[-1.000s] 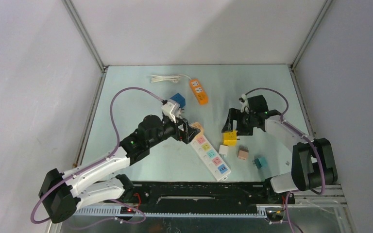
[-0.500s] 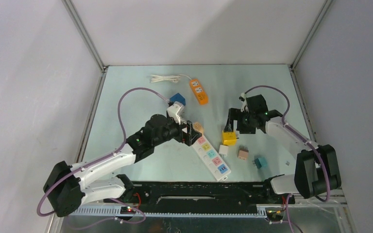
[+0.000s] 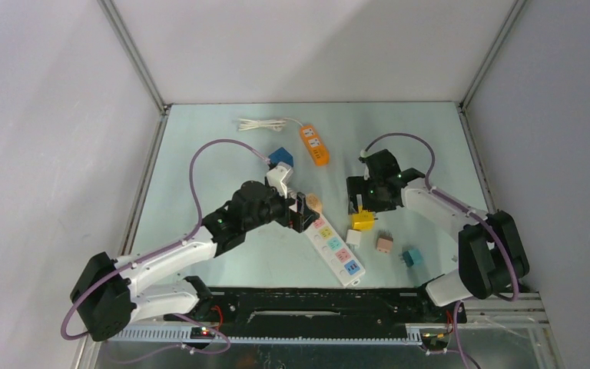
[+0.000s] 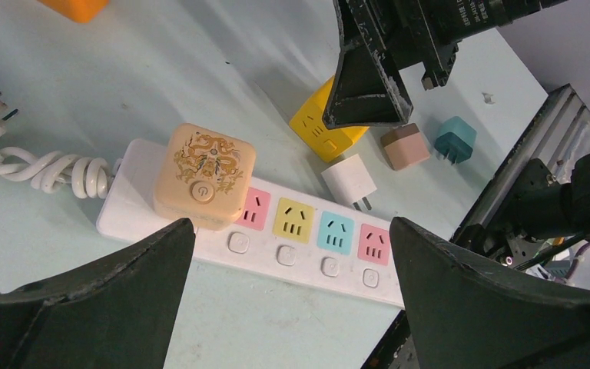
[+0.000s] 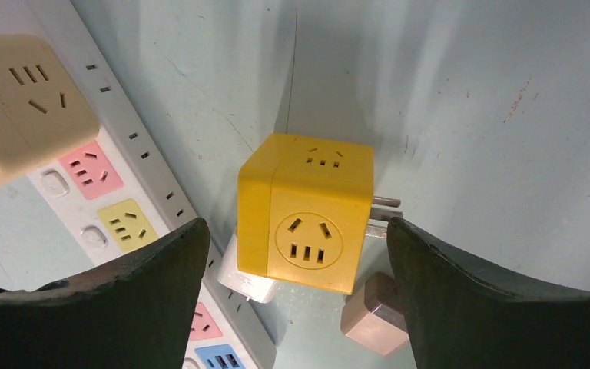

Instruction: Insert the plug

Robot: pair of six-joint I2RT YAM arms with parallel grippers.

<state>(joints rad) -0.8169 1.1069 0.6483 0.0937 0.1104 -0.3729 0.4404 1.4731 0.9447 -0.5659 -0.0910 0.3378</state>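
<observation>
- Now, white power strip lies diagonally on the table.
- Above it, left gripper is fully spread, holding nothing.
- The right gripper is wide open, straddling the yellow cube adapter, seemingly not touching it.
- Beige cube plug sits on the strip's end socket, by the cord.

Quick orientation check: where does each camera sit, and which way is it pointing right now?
Top external: fixed high behind the robot, looking down on the table; left arm, right arm, left hand and right hand all show.
Left wrist: on the left arm, looking down past its open fingers at the power strip and beige adapter; the right hand shows at top.
Right wrist: looking steeply down between its open fingers at the yellow cube.
Shared: both wrist views show the power strip, beige adapter and yellow cube.
</observation>
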